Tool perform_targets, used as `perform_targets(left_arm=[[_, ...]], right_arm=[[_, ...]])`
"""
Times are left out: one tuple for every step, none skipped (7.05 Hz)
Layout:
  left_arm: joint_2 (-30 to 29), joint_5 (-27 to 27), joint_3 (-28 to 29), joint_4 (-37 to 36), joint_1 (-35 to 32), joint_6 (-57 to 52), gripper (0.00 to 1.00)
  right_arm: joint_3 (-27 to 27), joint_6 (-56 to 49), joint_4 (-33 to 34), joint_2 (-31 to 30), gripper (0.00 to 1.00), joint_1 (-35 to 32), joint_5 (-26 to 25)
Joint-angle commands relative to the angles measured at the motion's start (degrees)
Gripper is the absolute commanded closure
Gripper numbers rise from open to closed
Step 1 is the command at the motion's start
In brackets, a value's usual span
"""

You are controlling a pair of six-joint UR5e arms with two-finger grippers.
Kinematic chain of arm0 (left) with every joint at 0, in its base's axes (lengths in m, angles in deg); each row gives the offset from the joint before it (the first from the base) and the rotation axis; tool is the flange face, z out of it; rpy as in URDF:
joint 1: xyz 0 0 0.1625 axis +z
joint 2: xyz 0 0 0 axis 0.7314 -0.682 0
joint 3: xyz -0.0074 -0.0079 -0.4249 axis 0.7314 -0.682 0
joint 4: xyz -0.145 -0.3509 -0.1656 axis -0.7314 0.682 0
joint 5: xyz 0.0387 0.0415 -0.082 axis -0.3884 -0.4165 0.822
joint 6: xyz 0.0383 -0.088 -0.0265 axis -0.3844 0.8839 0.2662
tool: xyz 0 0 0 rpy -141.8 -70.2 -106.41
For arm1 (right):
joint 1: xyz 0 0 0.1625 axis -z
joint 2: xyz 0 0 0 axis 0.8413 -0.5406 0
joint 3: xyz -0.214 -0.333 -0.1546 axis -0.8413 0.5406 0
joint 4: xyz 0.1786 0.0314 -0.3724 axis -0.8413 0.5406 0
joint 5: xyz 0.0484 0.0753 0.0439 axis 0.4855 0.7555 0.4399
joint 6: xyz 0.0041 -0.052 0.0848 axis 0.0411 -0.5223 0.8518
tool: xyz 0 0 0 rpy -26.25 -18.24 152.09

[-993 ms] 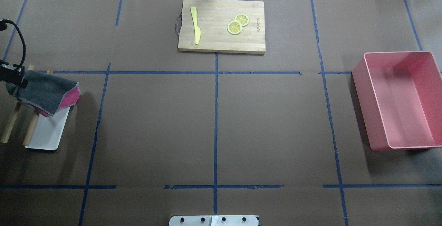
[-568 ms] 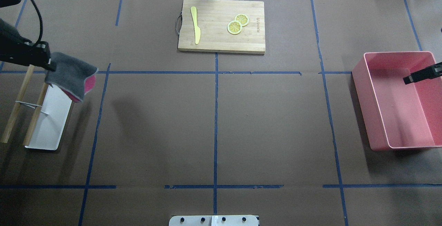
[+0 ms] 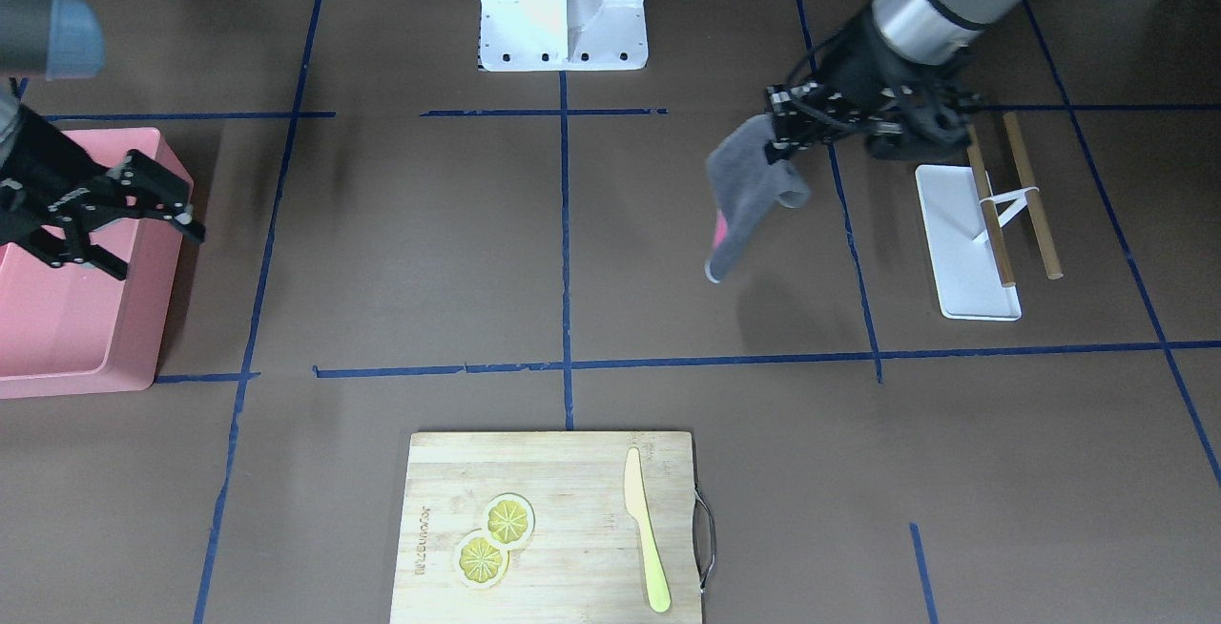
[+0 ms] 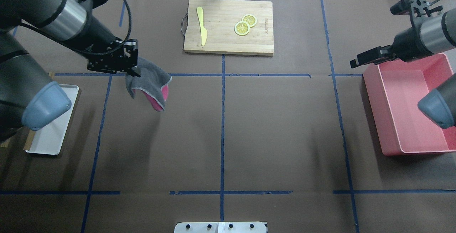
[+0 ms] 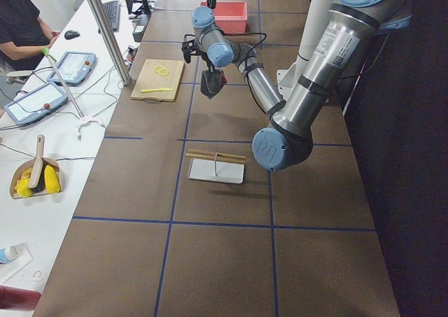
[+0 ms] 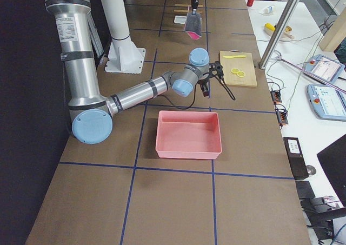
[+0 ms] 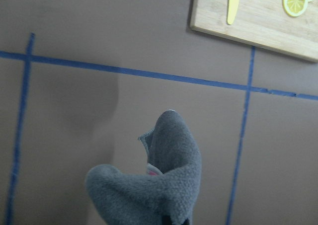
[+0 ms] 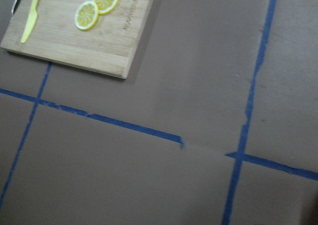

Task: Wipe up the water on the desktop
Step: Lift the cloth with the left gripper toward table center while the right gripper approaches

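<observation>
The desktop (image 4: 278, 126) is dark brown with blue tape lines; I see no water on it. My left gripper (image 4: 133, 70) is shut on a grey cloth with a pink underside (image 4: 151, 85), which hangs in the air above the left-middle of the desktop. The cloth also shows in the front view (image 3: 749, 195) below the left gripper (image 3: 777, 133), and it fills the bottom of the left wrist view (image 7: 159, 185). My right gripper (image 3: 157, 247) is open and empty, above the pink bin's inner edge. It also shows in the overhead view (image 4: 356, 62).
A bamboo cutting board (image 4: 228, 40) with a yellow knife (image 4: 202, 26) and two lemon slices (image 4: 245, 24) lies at the far middle. A pink bin (image 4: 377, 69) stands at the right. A white tray (image 4: 50, 136) with a wooden rack (image 3: 1025, 185) lies at the left.
My left gripper has carried the cloth away from the rack, rightward and toward the table's middle. My right arm has come in from the right to the bin's far left corner.
</observation>
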Motion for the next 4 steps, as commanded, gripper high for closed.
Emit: perform_targets(left_arm=[[-7.15,-2.25,2.73,0.13,3.94,18.37,1.0],[-11.44,-2.26,6.06,0.22,4.3,25.32,1.0],[-14.53,-2.34,8.44,0.22,4.83,30.61,0.98],[-16.57,-4.34,9.68,0.22,5.35,35.53,0.97]], right_arm=[[-5.54,4.75,-0.05,3.03,0.0,7.8,-10.43],[-7.31,4.84,0.39,5.73,0.0,11.67,-16.24],[-8.54,4.84,0.39,7.5,0.0,15.36,-21.25],[-9.34,4.75,0.39,7.69,0.0,18.18,-24.44]])
